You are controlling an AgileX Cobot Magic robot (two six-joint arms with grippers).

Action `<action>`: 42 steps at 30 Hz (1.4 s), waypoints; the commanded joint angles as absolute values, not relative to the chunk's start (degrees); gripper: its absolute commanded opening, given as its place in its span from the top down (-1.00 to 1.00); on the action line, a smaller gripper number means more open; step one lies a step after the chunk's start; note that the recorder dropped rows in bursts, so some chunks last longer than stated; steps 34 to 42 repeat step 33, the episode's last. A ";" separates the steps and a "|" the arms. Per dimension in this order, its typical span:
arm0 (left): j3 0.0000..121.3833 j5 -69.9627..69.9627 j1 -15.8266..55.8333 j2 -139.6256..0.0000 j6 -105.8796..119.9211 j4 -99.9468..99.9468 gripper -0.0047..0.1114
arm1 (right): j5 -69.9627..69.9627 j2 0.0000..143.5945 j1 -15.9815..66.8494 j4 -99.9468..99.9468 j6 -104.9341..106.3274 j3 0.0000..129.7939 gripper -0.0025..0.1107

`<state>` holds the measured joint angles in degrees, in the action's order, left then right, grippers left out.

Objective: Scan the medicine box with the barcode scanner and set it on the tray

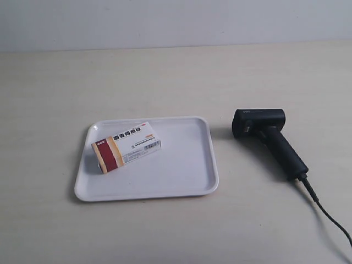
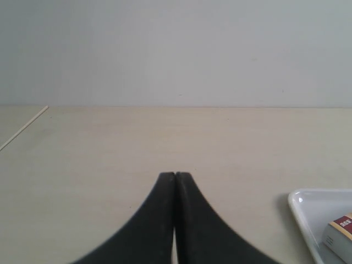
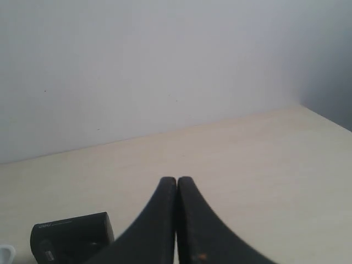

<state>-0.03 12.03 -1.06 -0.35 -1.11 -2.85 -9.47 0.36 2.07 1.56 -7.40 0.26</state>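
The medicine box [image 1: 127, 146], white with a dark red band and an orange stripe, lies flat in the left half of the white tray [image 1: 181, 176]. To the tray's right the black barcode scanner [image 1: 268, 137] lies on its side on the table, its cable [image 1: 327, 214] trailing toward the lower right corner. Neither arm shows in the exterior view. My left gripper [image 2: 175, 175] is shut and empty, with the tray's corner [image 2: 308, 212] and an end of the box [image 2: 340, 234] beside it. My right gripper [image 3: 176, 180] is shut and empty, well above the table.
A pale wooden table [image 1: 176, 77] runs back to a plain light wall [image 1: 176, 22]. A thin light strip [image 2: 25, 129] lies on the table in the left wrist view.
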 commanded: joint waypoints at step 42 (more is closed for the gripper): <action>0.00 11.83 -1.15 0.00 -0.95 -2.33 0.89 | -10.70 0.00 1.68 1.46 -7.06 0.00 0.95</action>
